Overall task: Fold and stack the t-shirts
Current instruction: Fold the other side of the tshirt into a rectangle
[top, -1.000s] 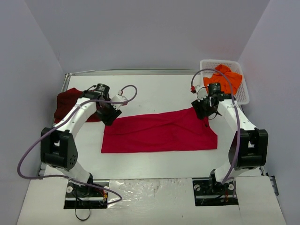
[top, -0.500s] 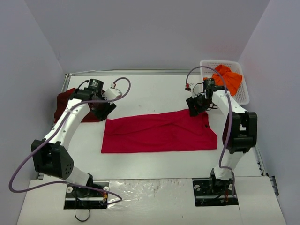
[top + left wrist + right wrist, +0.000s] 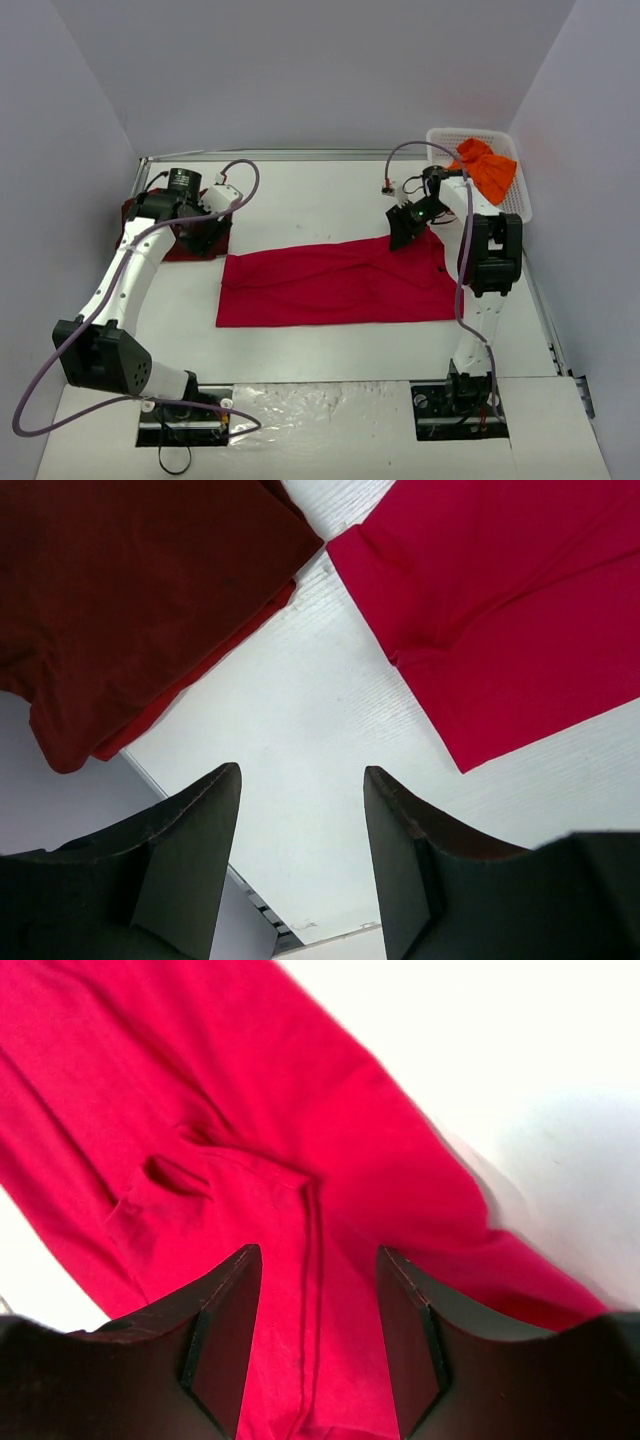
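The bright red t-shirt [image 3: 340, 282] lies folded into a long band across the middle of the table; it also shows in the left wrist view [image 3: 500, 610] and the right wrist view [image 3: 200, 1110]. The dark maroon t-shirt [image 3: 150, 225] lies folded at the far left, also in the left wrist view [image 3: 120, 590]. The orange t-shirt [image 3: 485, 168] sits in the white basket [image 3: 515, 205]. My left gripper [image 3: 208, 238] is open and empty above bare table between the maroon and red shirts [image 3: 300, 810]. My right gripper [image 3: 400, 232] is open and empty just above the red shirt's upper right part [image 3: 318, 1300].
The basket stands at the far right corner by the right wall. A metal rail [image 3: 280, 153] runs along the table's far edge. Grey walls close in the left, back and right sides.
Both arms have shifted a little left: the left gripper moved left toward the maroon shirt, the right gripper moved left. The red shirt lies still.
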Robot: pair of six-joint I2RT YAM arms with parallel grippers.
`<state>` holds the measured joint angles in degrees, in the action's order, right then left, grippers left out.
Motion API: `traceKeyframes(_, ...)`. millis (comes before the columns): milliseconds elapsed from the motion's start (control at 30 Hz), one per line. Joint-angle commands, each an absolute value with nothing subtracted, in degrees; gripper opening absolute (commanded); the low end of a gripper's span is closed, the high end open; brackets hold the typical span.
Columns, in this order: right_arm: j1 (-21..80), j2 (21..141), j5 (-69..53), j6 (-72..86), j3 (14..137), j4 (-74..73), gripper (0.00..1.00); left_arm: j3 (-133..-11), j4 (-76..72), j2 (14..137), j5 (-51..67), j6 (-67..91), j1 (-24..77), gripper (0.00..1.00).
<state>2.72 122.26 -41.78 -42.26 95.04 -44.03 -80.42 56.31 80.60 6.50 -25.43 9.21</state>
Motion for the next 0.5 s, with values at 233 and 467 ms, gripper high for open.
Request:
traceKeyframes(233,4.83,128.32,-47.20,-50.53,98.17,-56.16,0.43,-78.66,56.34,79.10,6.86,-22.85,7.56,0.51)
traceKeyframes(467,5.98,129.64,-47.28,-51.15,98.70,-57.04,0.39,-77.17,55.46,78.66,7.47,-22.50,7.03,0.51)
